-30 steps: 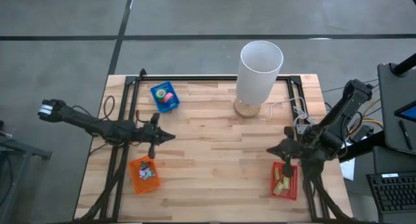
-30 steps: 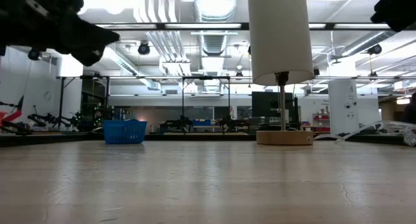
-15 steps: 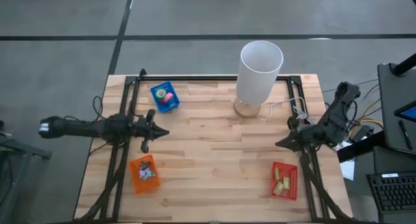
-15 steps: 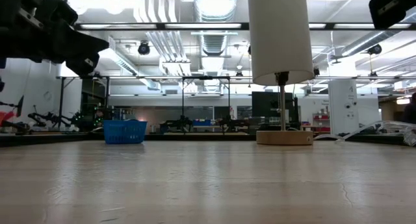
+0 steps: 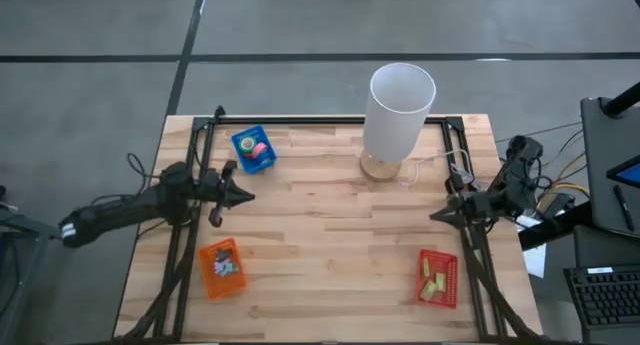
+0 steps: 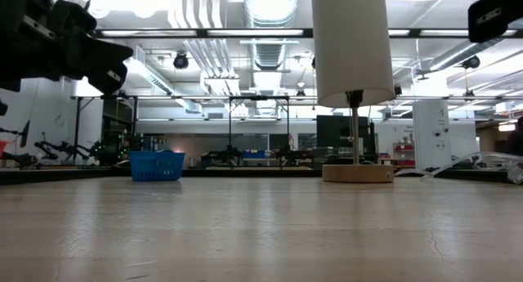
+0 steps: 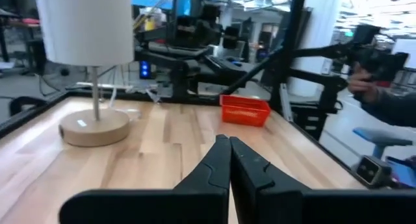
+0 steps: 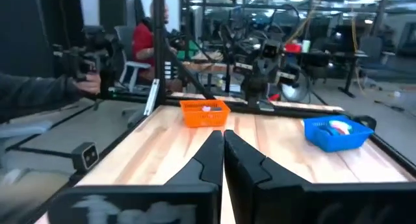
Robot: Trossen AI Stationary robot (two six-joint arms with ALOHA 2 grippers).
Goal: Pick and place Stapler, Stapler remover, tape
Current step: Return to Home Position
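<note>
Tape rolls (image 5: 256, 146), green and pink, lie in a blue basket (image 5: 243, 142) near the table's far left. An orange basket (image 5: 222, 268) at the near left holds small pale items that I cannot name. A red basket (image 5: 437, 278) at the near right holds yellow-green blocks. No stapler or stapler remover can be made out. My left gripper (image 5: 248, 196) hovers shut between the blue and orange baskets, pointing right. My right gripper (image 5: 433, 217) hovers shut by the right edge, above the red basket's far side, pointing left. Both are empty.
A white lamp (image 5: 400, 110) on a round wooden base stands at the far middle, with its cable running toward the right edge. The table's middle (image 5: 330, 235) is bare wood. Black frame rails run along the left, right and far edges. People show beyond the table in both wrist views.
Both arms have drawn back. My left gripper moved from above the orange basket toward the far and left edges. My right gripper moved from above the red basket toward the far and right edges. Both have stayed shut, and the baskets have not moved.
</note>
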